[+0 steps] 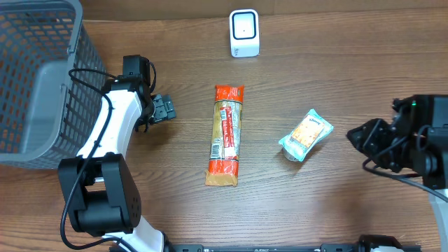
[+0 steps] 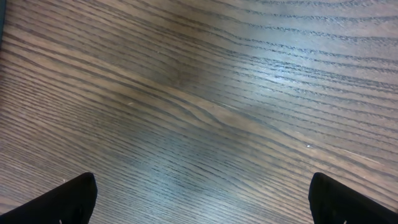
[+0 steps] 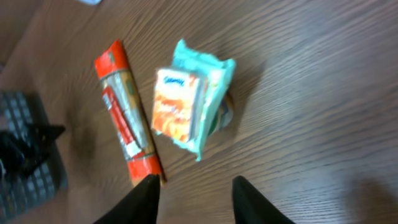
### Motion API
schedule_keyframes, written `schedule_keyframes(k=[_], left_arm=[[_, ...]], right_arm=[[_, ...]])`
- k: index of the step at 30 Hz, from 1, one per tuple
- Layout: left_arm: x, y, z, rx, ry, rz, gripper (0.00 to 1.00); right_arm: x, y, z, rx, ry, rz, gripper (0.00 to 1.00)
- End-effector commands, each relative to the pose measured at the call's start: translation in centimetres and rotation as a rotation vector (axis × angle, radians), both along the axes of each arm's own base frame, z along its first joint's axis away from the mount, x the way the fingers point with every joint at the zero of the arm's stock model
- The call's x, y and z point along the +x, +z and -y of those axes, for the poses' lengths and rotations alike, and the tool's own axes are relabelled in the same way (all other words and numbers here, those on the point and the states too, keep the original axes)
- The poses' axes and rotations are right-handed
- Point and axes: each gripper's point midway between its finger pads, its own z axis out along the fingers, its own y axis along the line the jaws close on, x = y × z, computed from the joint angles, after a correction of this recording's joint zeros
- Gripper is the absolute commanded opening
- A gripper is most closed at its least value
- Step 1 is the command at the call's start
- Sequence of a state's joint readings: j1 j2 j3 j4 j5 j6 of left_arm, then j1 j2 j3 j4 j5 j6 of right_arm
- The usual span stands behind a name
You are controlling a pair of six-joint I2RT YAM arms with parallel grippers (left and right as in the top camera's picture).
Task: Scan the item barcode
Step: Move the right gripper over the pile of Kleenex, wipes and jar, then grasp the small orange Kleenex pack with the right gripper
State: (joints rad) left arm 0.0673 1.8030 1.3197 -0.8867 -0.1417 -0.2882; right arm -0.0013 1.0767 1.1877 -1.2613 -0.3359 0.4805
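Teal snack packet [image 1: 306, 134] rests tilted on a small round object, just ahead of the right gripper [image 3: 196, 202], jaws parted, nothing between them. Left gripper [image 1: 169, 108] gapes wide over bare wood. White scanner [image 1: 244, 33] stands well apart, beyond the long orange packet [image 1: 225, 134].

No text is readable. The teal snack pack [image 3: 186, 102] bears a small blue word [image 3: 176, 79], too blurred; the white label [image 1: 218, 145] on the long orange packet [image 1: 225, 119] is also unreadable.

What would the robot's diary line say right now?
left gripper: open, empty | right gripper: open, near teal snack pack | orange cracker sleeve: lying flat | white scanner: untouched
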Motion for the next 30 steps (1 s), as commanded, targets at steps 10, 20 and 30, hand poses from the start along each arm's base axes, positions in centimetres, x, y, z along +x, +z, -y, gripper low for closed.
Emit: schedule_keyframes(k=[10, 20, 30], left_arm=[[-0.1, 0.0, 0.0, -0.011, -0.002, 0.002, 1.00], [-0.1, 0.0, 0.0, -0.011, -0.002, 0.002, 1.00], [-0.1, 0.0, 0.0, -0.011, -0.002, 0.002, 1.00]], right_arm=[[-0.1, -2.8, -4.1, -0.092, 0.010, -0.120, 0.59], [1.4, -6.6, -6.9, -0.159, 0.048, -0.213, 0.53], [4.5, -7.6, -5.5, -0.240, -0.079, -0.156, 0.42]])
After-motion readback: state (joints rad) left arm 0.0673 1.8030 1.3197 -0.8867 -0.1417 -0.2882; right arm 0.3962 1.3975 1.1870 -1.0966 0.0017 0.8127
